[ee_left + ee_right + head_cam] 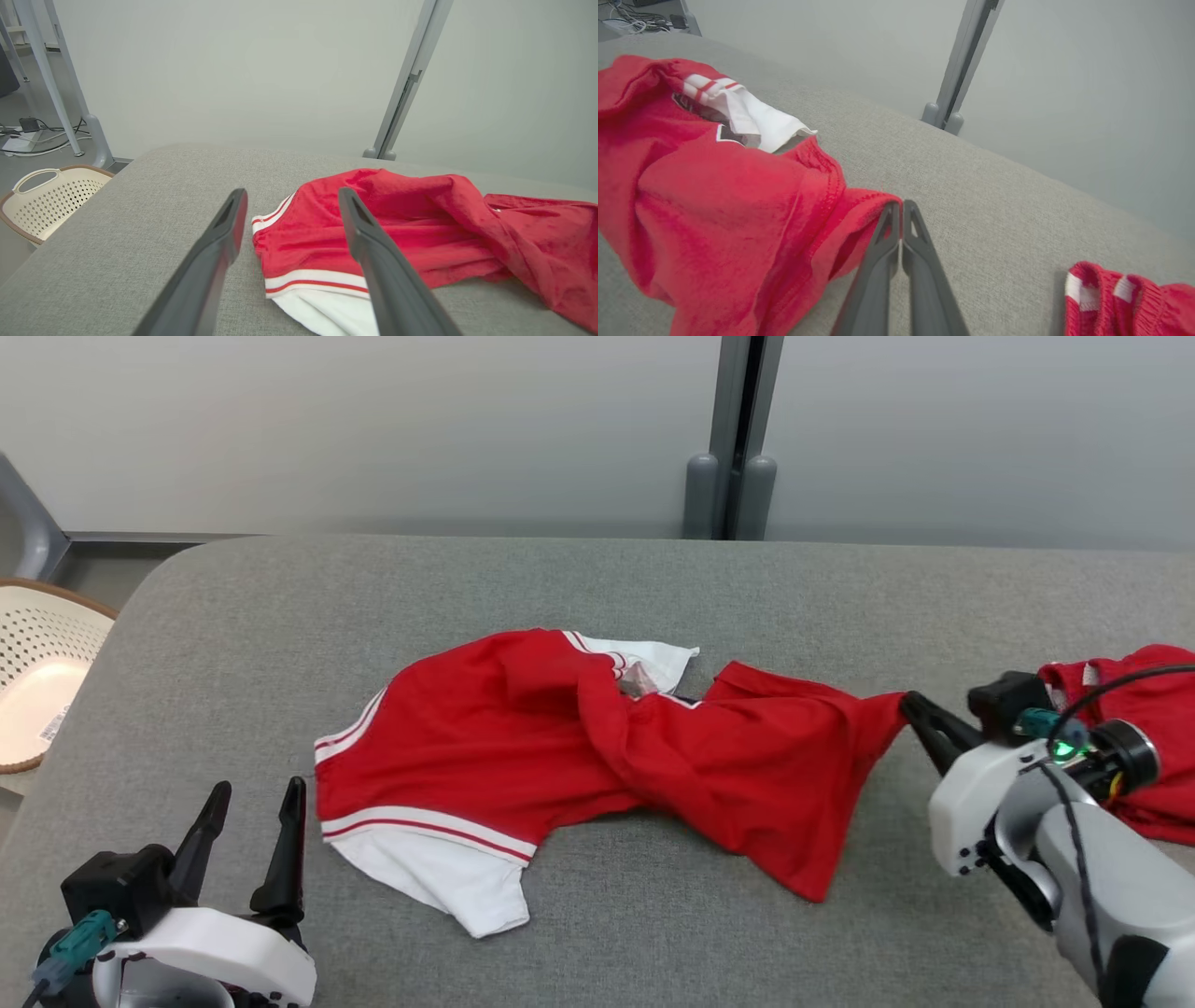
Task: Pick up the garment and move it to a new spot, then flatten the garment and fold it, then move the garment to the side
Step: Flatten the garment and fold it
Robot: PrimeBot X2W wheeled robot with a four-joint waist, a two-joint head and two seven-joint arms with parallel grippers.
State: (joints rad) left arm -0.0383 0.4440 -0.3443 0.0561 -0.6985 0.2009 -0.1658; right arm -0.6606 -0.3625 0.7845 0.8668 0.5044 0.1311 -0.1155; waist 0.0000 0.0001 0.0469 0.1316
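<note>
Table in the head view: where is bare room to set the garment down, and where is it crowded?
Bare: the far strip between the red garment and the table's back edge; the left end, beyond the white sleeve. Crowded: the right, where the right end effector pinches the garment beside a second red garment.

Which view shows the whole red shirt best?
Head view: the shirt lies in full, crumpled on the table, right claw pinching its corner. Left wrist view cuts off its right end; right wrist view gives the pinched half.
</note>
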